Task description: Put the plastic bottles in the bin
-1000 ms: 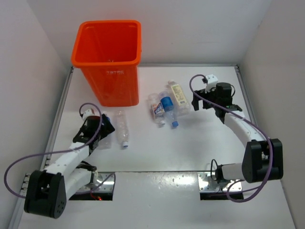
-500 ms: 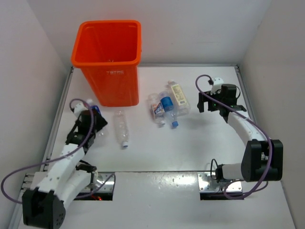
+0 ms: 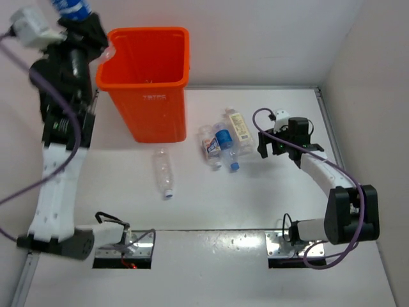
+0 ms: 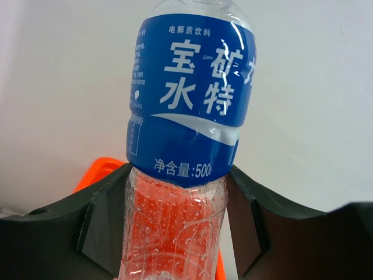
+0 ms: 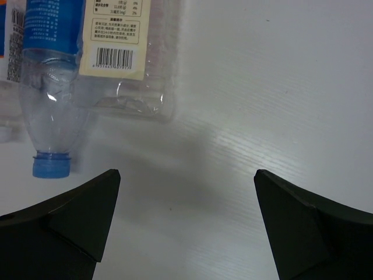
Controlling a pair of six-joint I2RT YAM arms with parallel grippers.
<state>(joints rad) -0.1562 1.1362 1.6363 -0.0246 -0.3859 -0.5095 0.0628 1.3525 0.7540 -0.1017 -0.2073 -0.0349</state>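
Note:
My left gripper (image 3: 82, 20) is raised high at the far left, beside the left rim of the orange bin (image 3: 153, 109). It is shut on a clear bottle with a blue label (image 4: 189, 93), and orange shows through the plastic below the label. A label-less bottle (image 3: 163, 171) lies on the table in front of the bin. Three more bottles lie together right of the bin: white-blue label (image 3: 209, 146), blue label with blue cap (image 3: 225, 146), cream label (image 3: 238, 128). My right gripper (image 3: 270, 148) stands open just right of this cluster, with bare table between its fingers (image 5: 87, 210).
White walls close in the table on the left, back and right. A metal rail (image 3: 80, 153) runs along the left edge of the table and another along the right. The two arm bases sit at the near edge.
My left gripper shut on the blue-labelled bottle near the table's left side and lifted it high up beside the bin's left rim. The right gripper shifted slightly toward the bottle cluster.

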